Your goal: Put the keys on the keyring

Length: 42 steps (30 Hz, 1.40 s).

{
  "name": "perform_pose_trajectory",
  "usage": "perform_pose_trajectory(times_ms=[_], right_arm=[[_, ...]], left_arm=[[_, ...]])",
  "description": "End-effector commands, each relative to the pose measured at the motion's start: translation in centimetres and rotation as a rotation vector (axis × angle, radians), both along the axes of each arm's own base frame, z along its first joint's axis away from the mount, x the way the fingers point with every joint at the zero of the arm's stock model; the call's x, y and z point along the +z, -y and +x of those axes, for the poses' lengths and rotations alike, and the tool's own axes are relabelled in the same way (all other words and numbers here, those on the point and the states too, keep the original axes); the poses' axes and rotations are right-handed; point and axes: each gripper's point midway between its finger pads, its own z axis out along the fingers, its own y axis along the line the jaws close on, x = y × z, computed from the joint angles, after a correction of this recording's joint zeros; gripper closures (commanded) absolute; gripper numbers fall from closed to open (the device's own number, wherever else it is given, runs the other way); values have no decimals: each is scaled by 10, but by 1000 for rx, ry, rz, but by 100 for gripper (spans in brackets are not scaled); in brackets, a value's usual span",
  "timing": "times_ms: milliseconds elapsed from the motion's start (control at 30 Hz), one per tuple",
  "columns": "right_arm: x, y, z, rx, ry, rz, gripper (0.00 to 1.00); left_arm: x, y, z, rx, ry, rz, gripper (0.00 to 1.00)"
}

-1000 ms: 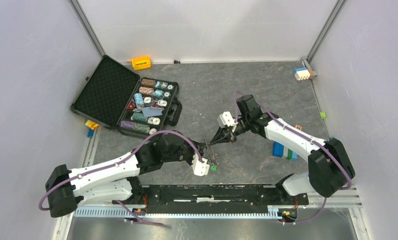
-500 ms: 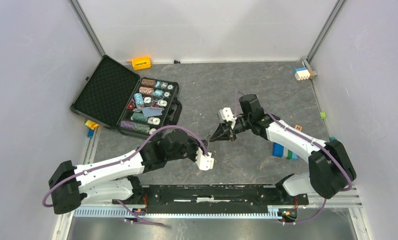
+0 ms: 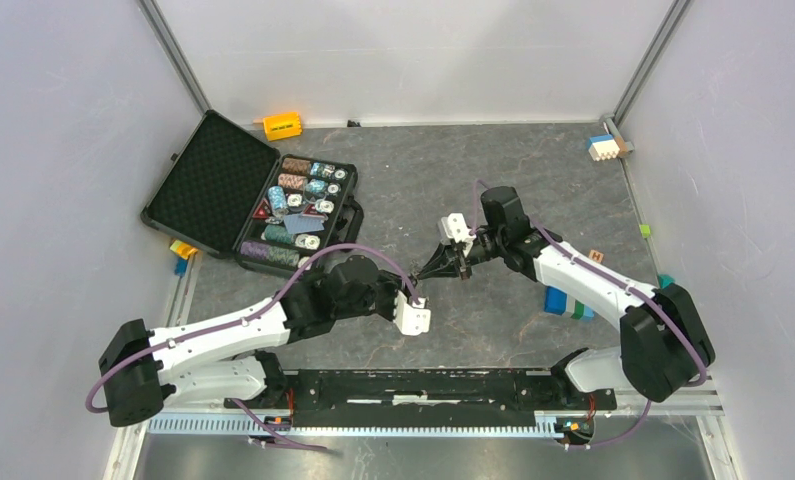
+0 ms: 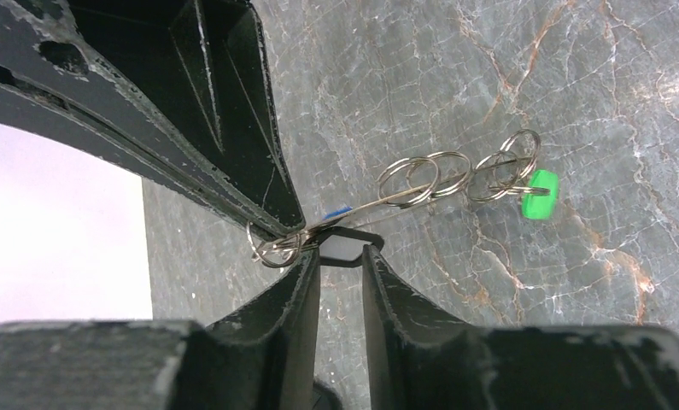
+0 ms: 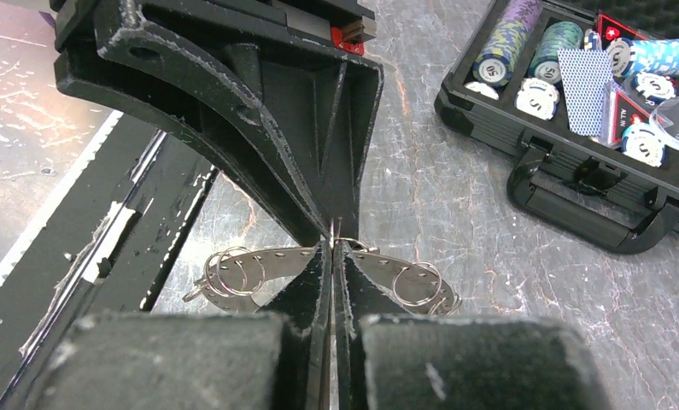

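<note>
The keyring (image 5: 278,256) could twist or slip, because the right gripper (image 5: 331,254) pinches it at just one thin spot. A bump from the other claw might knock it loose, and the green key (image 4: 539,183) hanging off its end would drop too. The ring is up in the air over the middle of the table (image 3: 533,170). The right gripper's fingers are squeezed together on it. The left gripper (image 4: 340,266) pokes in nose to nose, its fingers a little apart. The keyring (image 4: 344,246) sits at their tips, and I can't tell if they touch it. Both arms reach forward and bend inward to meet.
</note>
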Motion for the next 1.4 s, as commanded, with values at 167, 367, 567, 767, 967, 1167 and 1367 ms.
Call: perform_pose_trajectory(times_ms=[167, 367, 567, 767, 967, 1167, 1367], right_arm=[[14, -3, 0, 8, 71, 42, 100], [16, -3, 2, 2, 74, 42, 100], [19, -3, 3, -5, 82, 44, 100], [20, -2, 4, -24, 74, 38, 100], [22, -2, 5, -36, 98, 49, 100], [23, -2, 6, -39, 101, 49, 100], [23, -2, 6, -42, 94, 49, 100]], left_arm=[[52, -1, 6, 49, 38, -117, 50], [59, -19, 10, 90, -18, -133, 39], [69, -20, 10, 102, -87, -187, 40], [69, -4, 1, 65, -273, -193, 58], [70, 0, -2, 47, -447, -233, 67], [69, 1, -4, 30, -554, -249, 70], [63, 2, -6, 16, -589, -247, 73]])
